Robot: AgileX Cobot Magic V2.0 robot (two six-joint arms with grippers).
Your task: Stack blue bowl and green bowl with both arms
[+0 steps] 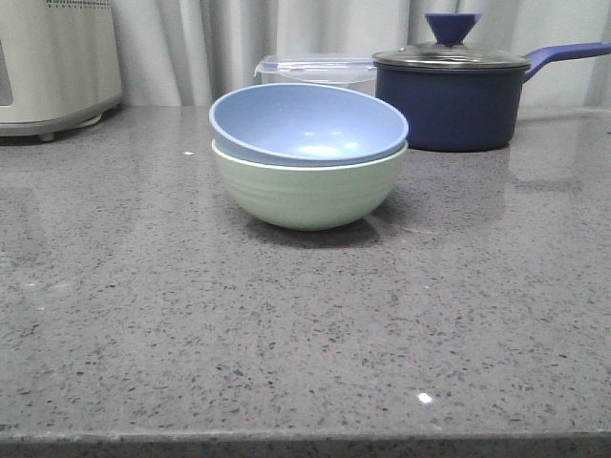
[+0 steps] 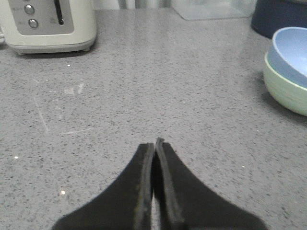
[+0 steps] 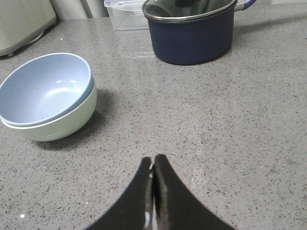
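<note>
The blue bowl [image 1: 307, 122] sits tilted inside the green bowl [image 1: 307, 194] at the middle of the grey counter. Both also show in the left wrist view, blue bowl [image 2: 292, 52] in green bowl [image 2: 285, 88], and in the right wrist view, blue bowl [image 3: 43, 88] in green bowl [image 3: 62, 124]. My left gripper [image 2: 155, 143] is shut and empty over bare counter, well apart from the bowls. My right gripper [image 3: 153, 159] is shut and empty, also apart from the bowls. Neither arm shows in the front view.
A dark navy lidded saucepan [image 1: 449, 95] stands behind the bowls to the right, its handle pointing right. A clear lidded container [image 1: 315, 72] is behind the bowls. A cream toaster [image 1: 52, 62] stands at the back left. Curtains hang behind the counter.
</note>
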